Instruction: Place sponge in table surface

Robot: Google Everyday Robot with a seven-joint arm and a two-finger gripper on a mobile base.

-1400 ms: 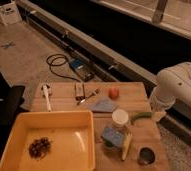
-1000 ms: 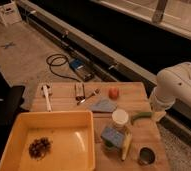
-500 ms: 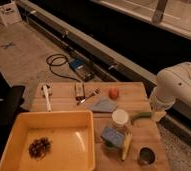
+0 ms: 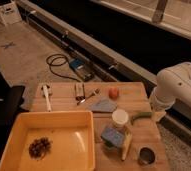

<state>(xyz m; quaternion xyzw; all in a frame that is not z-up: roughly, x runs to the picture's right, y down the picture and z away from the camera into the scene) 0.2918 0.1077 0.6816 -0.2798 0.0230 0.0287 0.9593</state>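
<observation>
The small blue sponge (image 4: 110,135) lies on the wooden table surface (image 4: 139,137), right of the yellow tray and just in front of a white-lidded jar (image 4: 120,119). A long yellow item (image 4: 126,146) lies against its right side. My white arm (image 4: 175,89) comes in from the right. Its gripper (image 4: 152,116) hangs at the table's right edge, beside a curved green item (image 4: 139,117), some way right of and behind the sponge. It holds nothing that I can see.
A big yellow tray (image 4: 19,125) with a dark clump fills the front left. A grey-blue cloth (image 4: 103,105), a red ball (image 4: 113,92), a spoon (image 4: 89,96), a white utensil (image 4: 46,96) and a dark cup (image 4: 146,156) lie on the table.
</observation>
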